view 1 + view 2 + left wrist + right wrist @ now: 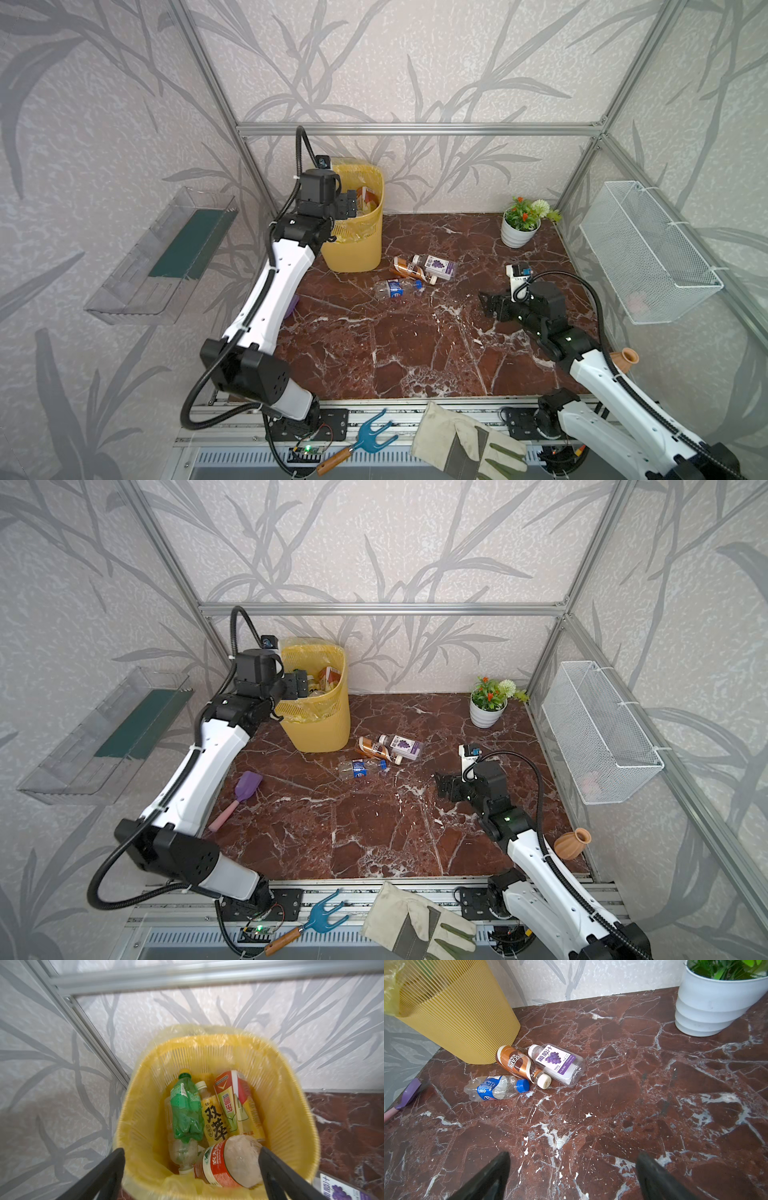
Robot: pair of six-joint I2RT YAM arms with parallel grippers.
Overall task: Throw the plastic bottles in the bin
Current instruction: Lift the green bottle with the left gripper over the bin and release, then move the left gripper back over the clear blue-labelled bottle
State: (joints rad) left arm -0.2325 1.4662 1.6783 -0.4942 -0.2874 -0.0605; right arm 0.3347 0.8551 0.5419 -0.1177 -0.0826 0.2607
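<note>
The yellow bin (353, 245) stands at the back left and holds several plastic bottles, among them a green one (185, 1113) and a yellow-labelled one (214, 1118). My left gripper (191, 1150) hangs open over its mouth. A red-labelled bottle (228, 1161) lies in the bin, below the fingers. Three bottles lie on the marble beside the bin: brown (517, 1064), purple grape (558, 1061) and a crushed blue-labelled one (494, 1087). To their right, my right gripper (574, 1155) is open above bare marble, with nothing in it.
A purple spatula (245, 791) lies left of the bottles. A potted plant (519, 228) stands at the back right and a clay vase (571, 843) at the right edge. A wire basket (648, 257) and a clear tray (162, 257) hang on the side walls.
</note>
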